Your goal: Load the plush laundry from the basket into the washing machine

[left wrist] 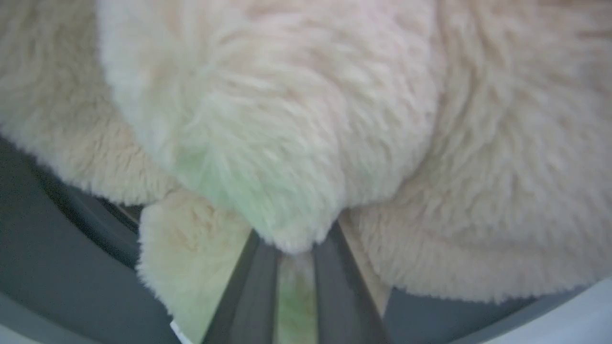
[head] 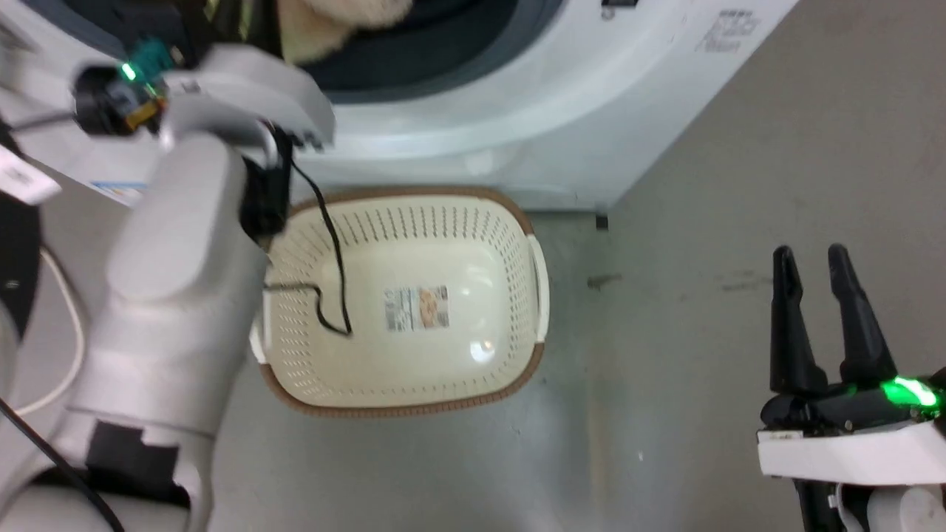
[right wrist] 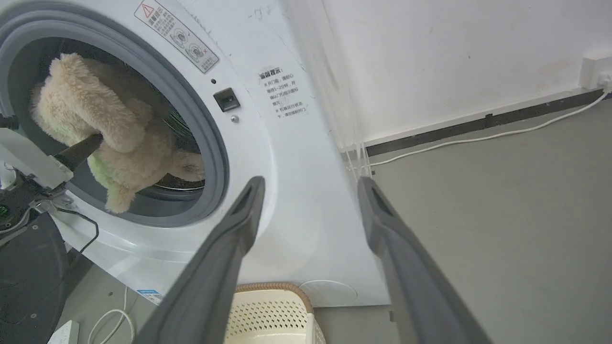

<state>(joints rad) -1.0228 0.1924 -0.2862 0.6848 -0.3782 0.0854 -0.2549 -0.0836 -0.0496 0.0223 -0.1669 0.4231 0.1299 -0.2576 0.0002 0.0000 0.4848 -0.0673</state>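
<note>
A grey floor (head: pixel 702 185) is seen beneath the washing machine (right wrist: pixel 296 167), backed by a white wall (right wrist: pixel 454 57) edged with a black skirting strip (right wrist: pixel 478 124); a white cable (right wrist: pixel 478 137) is trailed along it. The basket (head: pixel 510 244) is set on the floor just before the machine, its label sticker (head: pixel 416 308) exposed. The plush laundry (right wrist: pixel 119 138) is held inside the machine's grey ring (right wrist: pixel 213 143), pinched by the closed left gripper (left wrist: pixel 294 267), one lump hung over the ring's lower lip. The right gripper (head: pixel 811 255) is held open over the floor, well apart. The tips of the left fingers (left wrist: pixel 248 296) are buried in pile, the basket's left side is covered by the pale forearm (head: pixel 170 295), and the drum (right wrist: pixel 184 125) is largely hidden.
</note>
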